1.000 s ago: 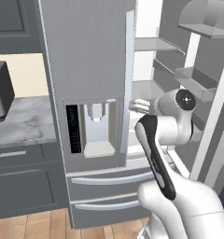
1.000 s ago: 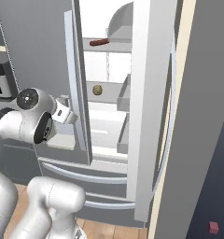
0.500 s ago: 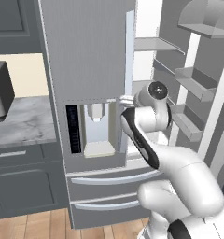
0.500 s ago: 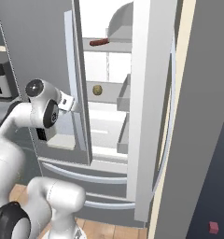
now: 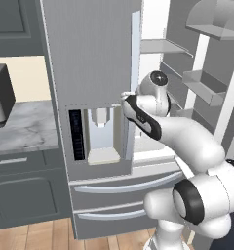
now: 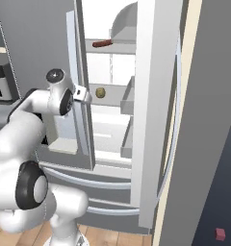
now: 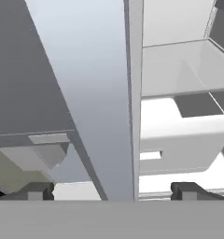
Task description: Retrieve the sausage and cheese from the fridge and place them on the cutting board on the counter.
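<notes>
So the sausage point(image 6: 103, 43) is up on the top shelf inside the fridge point(image 6: 156, 120), in the upper middle of the right base view, lying with its long axis roughly left-right along the shelf. The cheese point(image 6: 100, 92) sits one shelf down, just a bit right of the gripper point(image 6: 85, 94) in that same view and about level with it. I'd guess the cheese is the easier first grab: it lies further into the fridge, past the door edge, while the sausage is higher up.

In the hand view the fingertips point(image 7: 38, 191) stand wide apart with nothing between them, and the edge of the left fridge door point(image 7: 132, 93) runs straight up the middle.

No brands or readable writing anywhere, not even on the water dispenser point(image 5: 100, 134).
</notes>
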